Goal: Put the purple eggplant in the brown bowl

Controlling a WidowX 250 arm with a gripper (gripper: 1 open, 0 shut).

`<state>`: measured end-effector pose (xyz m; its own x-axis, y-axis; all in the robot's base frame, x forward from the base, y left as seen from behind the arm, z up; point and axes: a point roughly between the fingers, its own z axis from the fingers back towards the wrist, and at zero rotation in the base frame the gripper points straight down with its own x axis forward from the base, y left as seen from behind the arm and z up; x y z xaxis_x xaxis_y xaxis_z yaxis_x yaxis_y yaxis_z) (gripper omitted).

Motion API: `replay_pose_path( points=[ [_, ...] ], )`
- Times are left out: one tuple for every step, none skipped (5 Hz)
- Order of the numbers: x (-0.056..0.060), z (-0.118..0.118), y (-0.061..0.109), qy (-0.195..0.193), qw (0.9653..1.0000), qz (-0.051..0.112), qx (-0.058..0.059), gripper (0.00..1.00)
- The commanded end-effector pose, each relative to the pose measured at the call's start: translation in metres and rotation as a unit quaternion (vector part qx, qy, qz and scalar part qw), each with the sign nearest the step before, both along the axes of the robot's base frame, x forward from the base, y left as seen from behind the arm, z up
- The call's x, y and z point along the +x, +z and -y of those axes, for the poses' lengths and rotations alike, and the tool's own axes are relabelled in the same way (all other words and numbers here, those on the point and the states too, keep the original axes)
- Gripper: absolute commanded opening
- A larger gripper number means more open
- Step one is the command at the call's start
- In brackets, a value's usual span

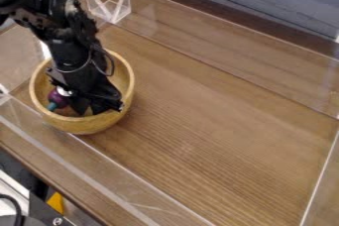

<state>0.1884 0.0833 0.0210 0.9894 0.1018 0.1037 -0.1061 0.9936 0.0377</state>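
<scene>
The brown bowl (82,119) is sitting on the wooden table (225,111), toward nine o'clock of the frame, close to the table's left edge; the black robot arm (63,27) is reaching down from eleven o'clock and is standing directly over the bowl's interior; the gripper (87,98) is pointing straight down inside the bowl, its tips sitting at or near the bowl's floor; the arm is covering most of the bowl's inside.

The purple eggplant (57,98) is lying in the bowl; only a small purple patch and the teal stem end are showing at the nine o'clock side of the gripper, against the bowl's inner wall; the rest is hidden behind the gripper.

Whether the jaws are released or clenched cannot be told; the dark fingers are merging with the shadow in the bowl; whether they are touching the eggplant cannot be told either.

A clear plastic barrier (199,185) is running around the table's edges.
</scene>
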Motion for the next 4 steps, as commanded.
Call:
replay_pose_path(
  points=[
    [-0.014,-0.001,-0.005,-0.021,0.9997,-0.014,-0.002,0.00],
    [-0.017,-0.002,0.004,0.001,0.9999,-0.016,0.000,0.00],
    [-0.017,-0.005,0.012,0.023,0.9996,-0.017,0.003,0.00],
    [-0.012,-0.006,0.011,0.030,0.9994,-0.017,0.006,0.00]
  ],
)
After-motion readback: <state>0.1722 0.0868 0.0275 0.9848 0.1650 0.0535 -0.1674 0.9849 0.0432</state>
